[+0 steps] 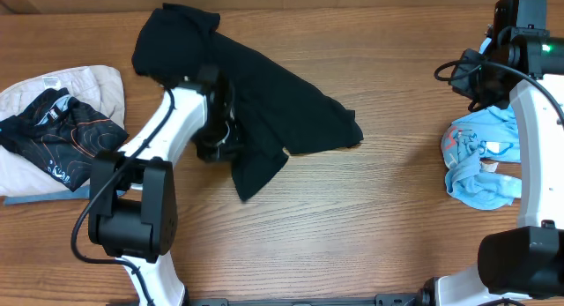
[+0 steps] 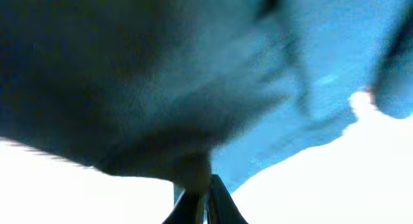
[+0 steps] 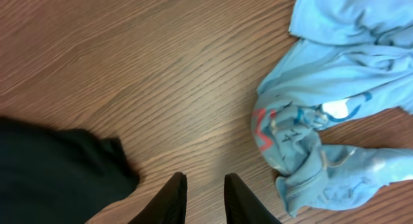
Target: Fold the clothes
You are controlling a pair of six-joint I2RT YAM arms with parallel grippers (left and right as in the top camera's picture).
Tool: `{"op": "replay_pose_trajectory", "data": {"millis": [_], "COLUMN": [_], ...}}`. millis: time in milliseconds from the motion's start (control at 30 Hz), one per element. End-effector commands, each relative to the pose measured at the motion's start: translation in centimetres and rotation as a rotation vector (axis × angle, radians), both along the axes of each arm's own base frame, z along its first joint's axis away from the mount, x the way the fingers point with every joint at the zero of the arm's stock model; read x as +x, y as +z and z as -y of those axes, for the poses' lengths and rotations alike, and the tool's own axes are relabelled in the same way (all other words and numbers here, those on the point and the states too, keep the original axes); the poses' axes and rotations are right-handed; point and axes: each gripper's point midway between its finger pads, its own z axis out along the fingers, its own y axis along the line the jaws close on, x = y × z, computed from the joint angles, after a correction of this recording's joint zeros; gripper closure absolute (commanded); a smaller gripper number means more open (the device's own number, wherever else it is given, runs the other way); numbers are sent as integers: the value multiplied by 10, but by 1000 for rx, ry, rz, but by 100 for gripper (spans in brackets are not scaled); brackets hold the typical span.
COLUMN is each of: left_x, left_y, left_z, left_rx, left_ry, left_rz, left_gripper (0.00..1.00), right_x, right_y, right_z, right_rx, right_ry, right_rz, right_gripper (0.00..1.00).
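Black shirt (image 1: 291, 112) lies crumpled on surface (image 1: 370, 218), long axis upper-left to lower-right. Left tool (image 1: 216, 138) at its left edge, pinched on cloth. Right tool (image 3: 200, 198) narrow, empty, well apart.

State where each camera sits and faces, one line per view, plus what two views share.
Overhead: above the table, looking down; left arm and right arm show.
Left wrist: on left gripper, smothered by black garment; fingertips show.
Right wrist: on right gripper, facing the table; fingers show.
Shared: overhead and right wrist both show blue garment.
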Motion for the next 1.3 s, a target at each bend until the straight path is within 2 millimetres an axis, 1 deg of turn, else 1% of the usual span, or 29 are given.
{"op": "replay_pose_trajectory", "data": {"millis": [0,67,167,233,300,367,433,500,533,567,600,700,733,833,867,900,933,1033,1100,1167,1267], "left_x": [44,53,63,67,68,65,63,62,62,62,62,64,65,65,66,66,66,67,68,70,73], "left_y": [71,106,163,192,211,224,232,237,239,240,241,243,244,244,244,244,244,245,246,249,256], "left_z": [0,3,4,2,-1,-8,-14,-15,-15,-14,-14,-14,-15,-15,-15,-16,-16,-15,-15,-15,-14], "left_rx": [2,-10,-32,-29,-21,7,33,34,32,31,30,31,34,35,38,40,40,39,38,36,32], "left_ry": [-30,-35,-33,-27,-21,-12,-3,-1,-1,-1,0,-11,-9,-9,-7,-7,-7,-6,-6,-5,-3], "left_rz": [198,270,401,486,543,584,610,624,633,636,639,654,658,662,664,665,666,671,677,687,711], "left_gripper": [96,96,96,96,96,96,96,96,96,96,96,96,96,96,96,96,96,96,96,96,96], "right_x": [-1,-3,-11,-17,-23,-30,-36,-38,-38,-37,-36,-37,-41,-55,-60,-63,-65,-69,-73,-76,-72], "right_y": [-4,-10,-24,-37,-48,-63,-78,-89,-97,-101,-105,-113,-115,-116,-115,-115,-115,-117,-122,-129,-136], "right_z": [-16,-28,-49,-64,-78,-94,-113,-134,-153,-165,-177,-213,-231,-260,-269,-276,-284,-305,-317,-328,-335], "right_rx": [79,129,214,256,280,286,279,270,257,245,236,210,195,161,150,141,134,130,131,129,89], "right_ry": [43,99,182,251,315,381,456,546,618,668,714,854,937,1105,1156,1188,1215,1264,1296,1321,1307], "right_rz": [-7,-22,-58,-87,-110,-144,-164,-159,-142,-122,-103,-48,-34,-18,-10,-3,6,33,37,34,42], "right_gripper": [77,77,77,77,77,77,77,77,76,76,75,67,66,64,57,51,48,46,38,35,30]}}
